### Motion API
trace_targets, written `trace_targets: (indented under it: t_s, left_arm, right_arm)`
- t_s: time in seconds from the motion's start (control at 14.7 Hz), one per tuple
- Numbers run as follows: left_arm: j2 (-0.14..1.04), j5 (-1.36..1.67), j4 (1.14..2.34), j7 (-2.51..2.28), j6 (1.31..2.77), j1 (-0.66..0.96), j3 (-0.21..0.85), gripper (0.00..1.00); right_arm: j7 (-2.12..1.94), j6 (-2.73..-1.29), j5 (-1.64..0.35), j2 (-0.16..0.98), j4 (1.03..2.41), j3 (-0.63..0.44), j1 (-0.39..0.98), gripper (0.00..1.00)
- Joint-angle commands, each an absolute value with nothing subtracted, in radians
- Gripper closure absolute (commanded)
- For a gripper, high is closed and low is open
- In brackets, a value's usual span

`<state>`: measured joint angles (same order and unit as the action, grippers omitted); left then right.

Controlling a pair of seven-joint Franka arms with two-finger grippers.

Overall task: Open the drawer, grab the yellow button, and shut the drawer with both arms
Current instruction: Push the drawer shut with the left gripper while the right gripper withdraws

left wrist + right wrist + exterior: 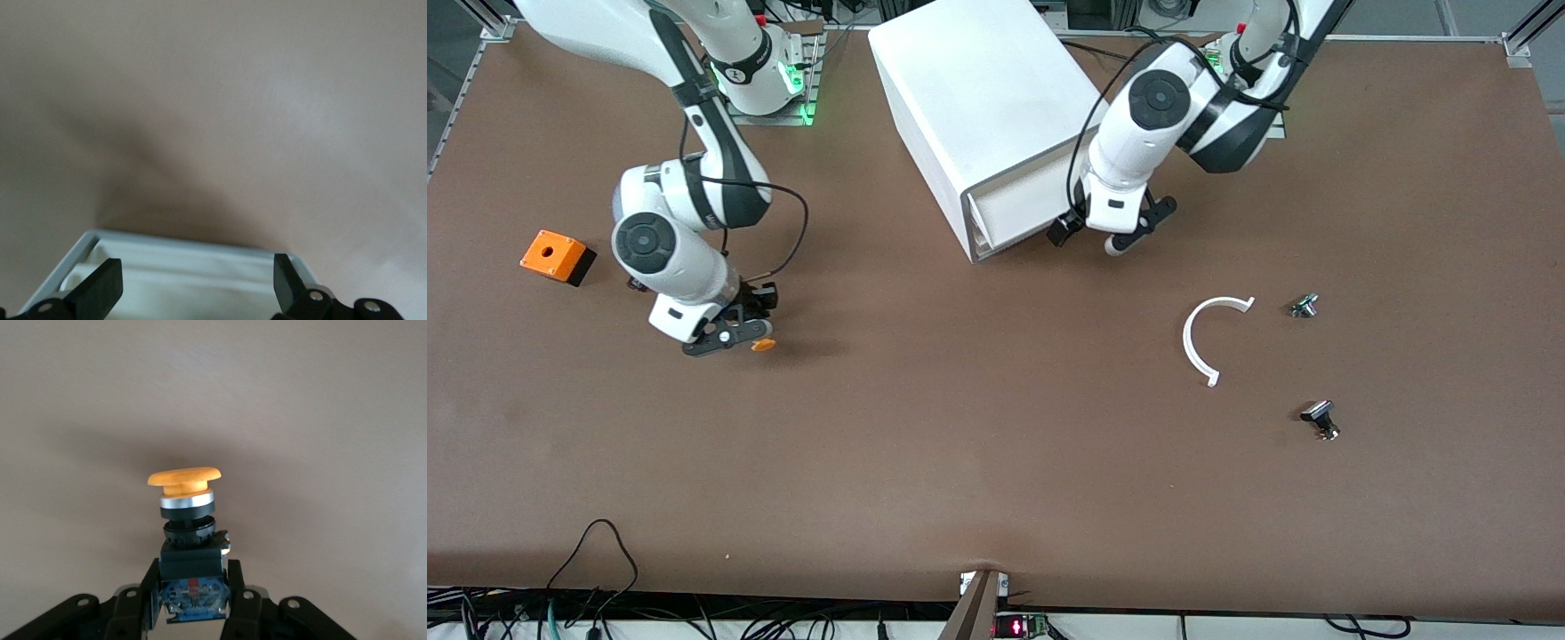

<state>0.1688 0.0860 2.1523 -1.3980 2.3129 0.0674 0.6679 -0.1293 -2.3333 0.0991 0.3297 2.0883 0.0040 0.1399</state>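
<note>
The white cabinet (978, 98) stands at the table's back middle. The front of its top drawer (1018, 206) is pulled out from the cabinet. My left gripper (1104, 236) is at that front, at its corner toward the left arm's end. In the left wrist view the left gripper (193, 283) is open, and the drawer's white rim (187, 248) lies between its fingers. My right gripper (738, 336) is low over the table toward the right arm's end. It is shut on the button (763, 345). In the right wrist view the right gripper (193, 580) clamps the black and blue body, orange cap (183, 478) pointing outward.
An orange cube with a hole (558, 256) sits near the right arm's end. A white curved strip (1200, 342) and two small black-and-silver parts (1305, 306) (1320, 418) lie toward the left arm's end. Cables hang along the table's front edge.
</note>
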Motion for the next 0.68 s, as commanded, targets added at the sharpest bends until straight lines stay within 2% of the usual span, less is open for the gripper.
trace_targets:
  t_s: [0.0, 0.34, 0.61]
  left_arm:
    - [0.13, 0.112, 2.194, -1.459, 2.264, 0.069, 0.73, 0.01]
    - [0.127, 0.156, 2.2, -1.471, 2.244, 0.069, 0.769, 0.01]
    - [0.13, 0.198, 2.209, -1.456, 2.244, 0.063, 0.772, 0.01]
  right_arm:
    - [-0.268, -2.368, 0.087, 0.308, 2.129, 0.021, 0.037, 0.8]
    - [-0.458, -2.404, 0.084, 0.366, 2.137, 0.021, -0.06, 0.79]
    - [-0.584, -2.437, 0.083, 0.405, 2.135, 0.023, -0.11, 0.72]
